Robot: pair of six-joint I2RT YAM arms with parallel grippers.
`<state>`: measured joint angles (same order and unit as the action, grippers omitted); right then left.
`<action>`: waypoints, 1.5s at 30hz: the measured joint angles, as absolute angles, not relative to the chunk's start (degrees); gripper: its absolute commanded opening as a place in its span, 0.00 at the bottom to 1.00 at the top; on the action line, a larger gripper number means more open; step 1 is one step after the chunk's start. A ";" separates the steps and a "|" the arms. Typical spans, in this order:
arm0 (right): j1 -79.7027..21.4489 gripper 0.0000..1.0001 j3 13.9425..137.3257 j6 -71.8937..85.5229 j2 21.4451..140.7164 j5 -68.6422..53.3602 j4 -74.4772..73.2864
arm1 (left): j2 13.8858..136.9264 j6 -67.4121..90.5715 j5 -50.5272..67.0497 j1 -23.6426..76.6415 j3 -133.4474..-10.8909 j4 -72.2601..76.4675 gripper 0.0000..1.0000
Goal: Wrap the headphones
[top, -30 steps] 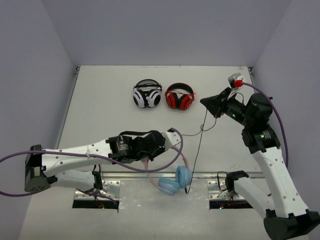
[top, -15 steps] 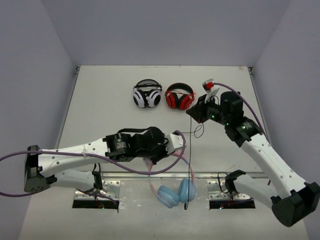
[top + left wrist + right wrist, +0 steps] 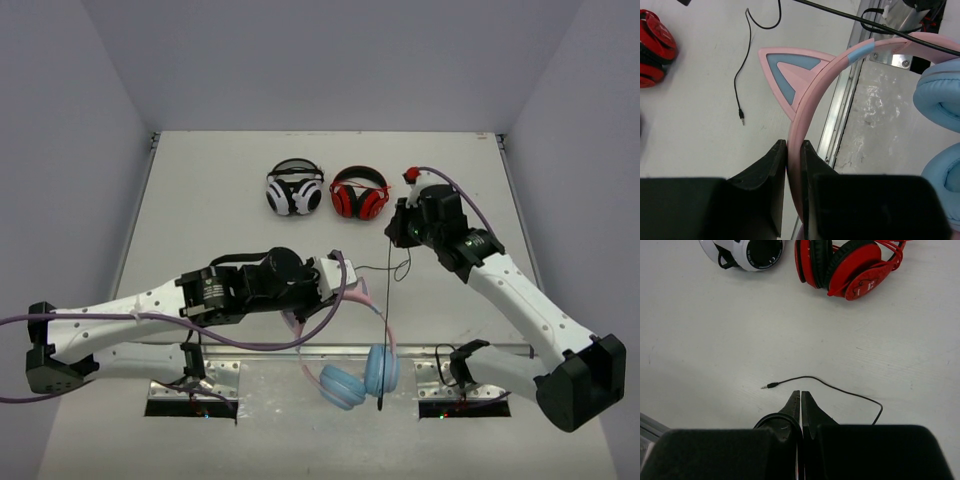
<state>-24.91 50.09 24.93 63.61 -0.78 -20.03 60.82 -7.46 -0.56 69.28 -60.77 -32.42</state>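
Note:
The headphones hang past the table's near edge, their light blue ear cups (image 3: 362,377) low and the pink headband (image 3: 840,62) with a cat ear (image 3: 790,72) above. My left gripper (image 3: 333,279) is shut on the headband, which sits between its jaws in the left wrist view (image 3: 793,146). The thin black cable (image 3: 388,310) runs from the ear cups up to my right gripper (image 3: 393,233). The right gripper (image 3: 800,393) is shut on the cable, which loops over its left finger. The cable's free end with the plug (image 3: 771,385) lies on the table just ahead.
White-and-black headphones (image 3: 294,190) and red-and-black headphones (image 3: 360,195) lie side by side at the table's back middle. They also show in the right wrist view (image 3: 747,252) (image 3: 850,265). A metal rail (image 3: 250,350) runs along the near edge.
My right gripper has swung left and down toward the table centre with the cable. My left gripper has risen, and the ear cups have shifted slightly to the right.

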 measured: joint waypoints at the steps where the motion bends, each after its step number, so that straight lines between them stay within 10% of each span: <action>1: -24.91 0.01 50.00 25.06 63.75 -0.89 -19.99 | 60.42 -7.46 -0.54 69.28 -60.77 -32.27 0.01; 31: -24.84 0.01 38.96 36.45 51.72 -35.75 8.49 | 45.04 8.40 -12.75 69.41 -62.81 -1.08 0.00; 45: -26.46 0.01 29.52 48.86 54.39 -41.54 35.11 | 52.90 19.79 -46.13 69.60 -67.20 7.66 0.00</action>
<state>-26.46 29.52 48.86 54.39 -41.54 35.11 52.90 19.79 -46.13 69.60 -67.20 7.66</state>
